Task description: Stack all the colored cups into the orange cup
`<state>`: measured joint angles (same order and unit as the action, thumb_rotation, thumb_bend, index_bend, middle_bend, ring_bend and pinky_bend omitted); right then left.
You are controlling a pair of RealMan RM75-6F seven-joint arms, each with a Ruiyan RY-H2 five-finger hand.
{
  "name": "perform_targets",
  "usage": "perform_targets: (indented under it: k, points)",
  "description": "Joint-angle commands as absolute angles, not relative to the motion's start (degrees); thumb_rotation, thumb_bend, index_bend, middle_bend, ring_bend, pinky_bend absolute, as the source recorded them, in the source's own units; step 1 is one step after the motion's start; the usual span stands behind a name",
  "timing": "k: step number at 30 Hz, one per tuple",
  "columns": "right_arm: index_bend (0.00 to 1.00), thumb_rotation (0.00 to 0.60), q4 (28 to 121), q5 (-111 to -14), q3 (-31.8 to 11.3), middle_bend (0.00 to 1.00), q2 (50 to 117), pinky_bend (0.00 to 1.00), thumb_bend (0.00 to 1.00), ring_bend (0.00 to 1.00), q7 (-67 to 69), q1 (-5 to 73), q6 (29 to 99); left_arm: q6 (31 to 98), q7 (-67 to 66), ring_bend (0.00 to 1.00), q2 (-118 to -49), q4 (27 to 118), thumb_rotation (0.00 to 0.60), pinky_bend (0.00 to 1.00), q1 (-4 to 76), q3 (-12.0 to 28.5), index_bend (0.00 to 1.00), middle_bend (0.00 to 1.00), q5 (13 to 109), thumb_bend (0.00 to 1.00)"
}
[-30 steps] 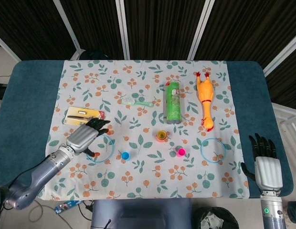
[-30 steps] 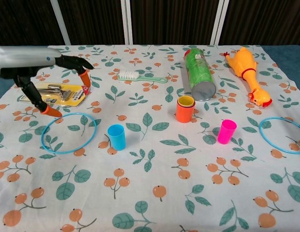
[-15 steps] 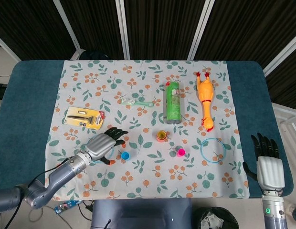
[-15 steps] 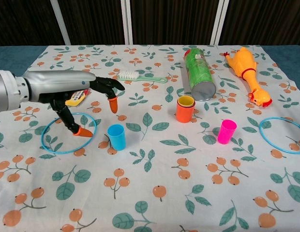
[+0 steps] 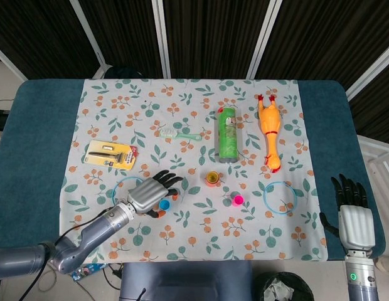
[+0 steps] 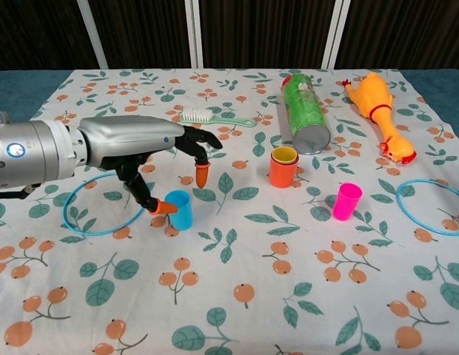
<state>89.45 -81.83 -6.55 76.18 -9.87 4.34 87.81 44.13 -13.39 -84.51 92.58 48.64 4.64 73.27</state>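
The orange cup (image 6: 282,171) (image 5: 212,179) stands mid-table with a yellow cup (image 6: 284,154) nested inside it. A blue cup (image 6: 178,209) (image 5: 164,204) stands to its left and a pink cup (image 6: 346,201) (image 5: 238,200) to its right. My left hand (image 6: 159,151) (image 5: 152,192) hovers over the blue cup with its fingers spread. The thumb tip is beside the cup's left rim and the other fingers arch above it. It holds nothing. My right hand (image 5: 350,213) hovers open off the cloth at the table's right edge, seen only in the head view.
A green can (image 6: 304,115) lies behind the orange cup, a rubber chicken (image 6: 380,115) to its right. A brush (image 6: 206,117) and a carded tool pack (image 5: 110,154) lie at the left. Blue rings lie at left (image 6: 87,220) and right (image 6: 431,205).
My left hand has swept rightward from the left ring and tool pack to the blue cup. The right hand and all cups have stayed put.
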Motion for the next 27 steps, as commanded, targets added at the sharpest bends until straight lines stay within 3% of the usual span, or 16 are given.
perform_targets:
  k: [1, 27]
  points:
    - [0.04, 0.600, 89.45, -81.87, -6.55, 0.00, 76.14, 0.05, 0.37, 0.00, -9.75, 4.32, 87.81, 44.60, -15.33, 0.00, -85.39, 92.68, 0.600, 0.00, 48.95, 4.73, 0.42, 0.06, 72.15, 0.25]
    - [0.04, 0.600, 89.49, -81.53, -7.04, 0.00, 76.21, 0.05, 0.37, 0.00, -9.68, 3.99, 88.37, 45.25, -21.96, 0.00, -85.84, 93.15, 0.600, 0.00, 49.61, 3.37, 0.42, 0.06, 67.14, 0.25]
